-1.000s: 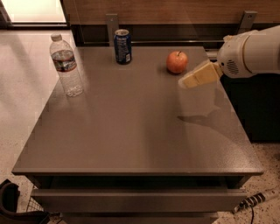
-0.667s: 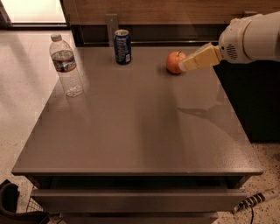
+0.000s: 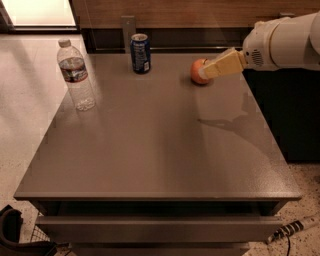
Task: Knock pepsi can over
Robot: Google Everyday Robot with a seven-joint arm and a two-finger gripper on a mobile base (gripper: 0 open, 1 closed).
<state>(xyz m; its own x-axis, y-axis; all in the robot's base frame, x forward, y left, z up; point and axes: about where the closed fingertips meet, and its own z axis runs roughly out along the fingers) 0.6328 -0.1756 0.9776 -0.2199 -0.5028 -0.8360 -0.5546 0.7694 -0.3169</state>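
Note:
The pepsi can [image 3: 140, 53], dark blue with a silver top rim, stands upright near the back edge of the grey table [image 3: 155, 145]. My gripper [image 3: 207, 73], with cream-coloured fingers, reaches in from the right on a white arm [image 3: 285, 42]. It hovers above the table in front of a red-orange apple [image 3: 196, 71] and partly covers it. The gripper is well to the right of the can and apart from it.
A clear plastic water bottle [image 3: 76, 75] stands upright at the table's left side. A wooden wall panel [image 3: 200, 12] runs behind the table. A dark cabinet [image 3: 295, 115] stands to the right. Black gear [image 3: 15, 235] lies on the floor at lower left.
The arm has risen and moved left and toward the back of the table; the gripper now overlaps the apple. The can, bottle and apple have not moved.

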